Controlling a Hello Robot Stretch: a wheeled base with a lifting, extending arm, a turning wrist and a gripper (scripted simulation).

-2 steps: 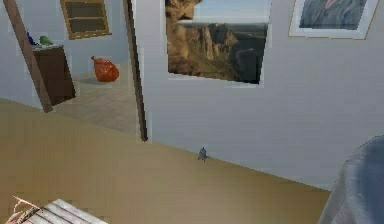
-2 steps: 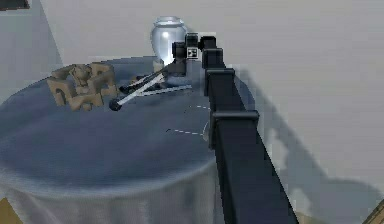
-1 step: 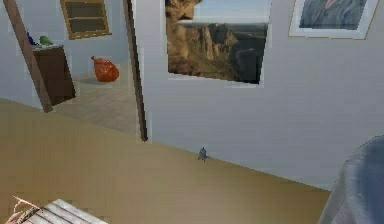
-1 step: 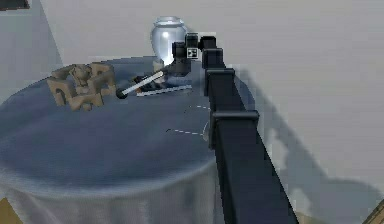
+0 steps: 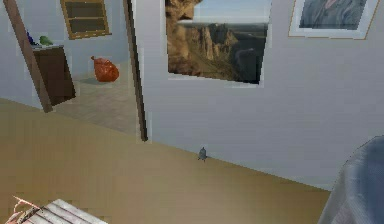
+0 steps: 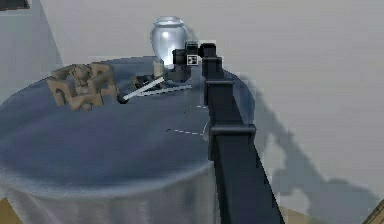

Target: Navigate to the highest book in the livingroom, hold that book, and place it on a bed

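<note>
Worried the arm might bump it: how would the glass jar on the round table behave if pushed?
The jar looks like clear glass: probably fragile and slick. Its rounded body may roll if tipped. It stands near the table's far edge, so a push might drop it.

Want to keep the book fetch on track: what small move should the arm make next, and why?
Probably pull the arm back a little: the gripper reaches over the table near a brown carved block and a jar, neither book-shaped.
</note>
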